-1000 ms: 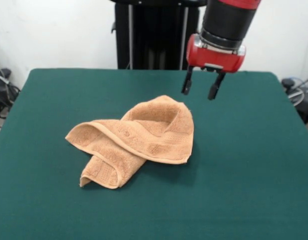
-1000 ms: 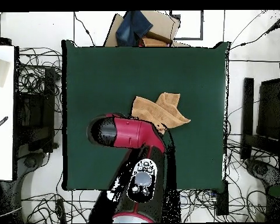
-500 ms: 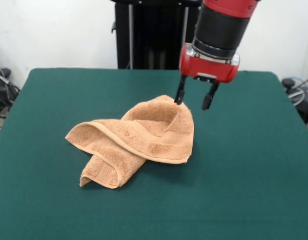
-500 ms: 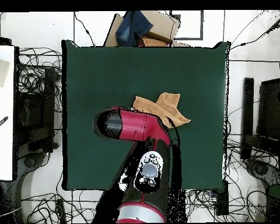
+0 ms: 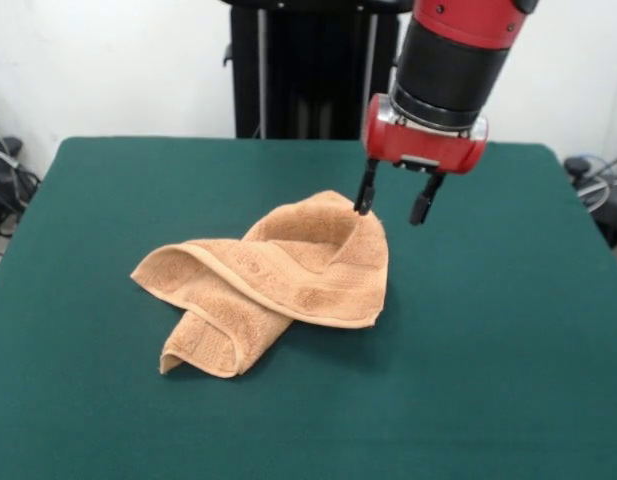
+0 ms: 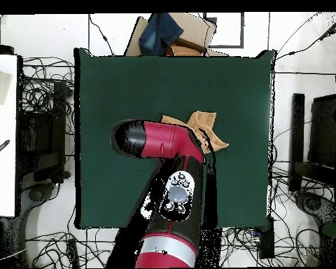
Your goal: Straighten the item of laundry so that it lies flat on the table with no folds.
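Note:
The item of laundry (image 5: 273, 277) is a light orange-tan towel, folded over itself in a crumpled heap near the middle of the dark green table (image 5: 488, 330). My gripper (image 5: 393, 203) hangs open well above the towel, with neither finger at the cloth. Nothing is held between the fingers. In the overhead view the arm covers much of the towel (image 6: 202, 129), and the gripper itself is hidden under the arm.
Cables and dark equipment lie on the floor around the table (image 6: 108, 84). A cardboard box with a blue cloth (image 6: 167, 31) sits beyond one table edge. A white surface (image 6: 3, 133) stands at the overhead view's left.
The gripper came down and moved left toward the towel's far corner a second ago, then shifted slightly right. The towel has not moved.

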Tool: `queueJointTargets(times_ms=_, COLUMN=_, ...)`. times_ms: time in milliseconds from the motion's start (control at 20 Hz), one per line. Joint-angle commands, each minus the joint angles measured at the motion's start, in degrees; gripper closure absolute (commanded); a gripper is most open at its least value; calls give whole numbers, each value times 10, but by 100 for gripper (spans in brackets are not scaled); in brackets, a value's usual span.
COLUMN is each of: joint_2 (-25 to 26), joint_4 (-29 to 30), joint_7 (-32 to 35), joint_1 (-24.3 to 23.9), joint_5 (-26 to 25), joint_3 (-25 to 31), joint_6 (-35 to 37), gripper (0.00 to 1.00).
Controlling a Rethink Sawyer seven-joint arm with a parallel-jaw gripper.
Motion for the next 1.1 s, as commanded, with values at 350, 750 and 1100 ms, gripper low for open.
queueJointTargets(times_ms=350, joint_2=14, joint_4=-17, joint_7=92, joint_1=-12, joint_5=26, joint_3=58, joint_6=48, gripper=0)
queueJointTargets(times_ms=750, joint_2=32, joint_4=-50, joint_7=76, joint_1=-20, joint_5=22, joint_3=64, joint_6=78, gripper=0)
queueJointTargets(times_ms=1100, joint_2=50, joint_4=-75, joint_7=74, joint_1=-23, joint_5=20, joint_3=68, joint_6=70, gripper=0)
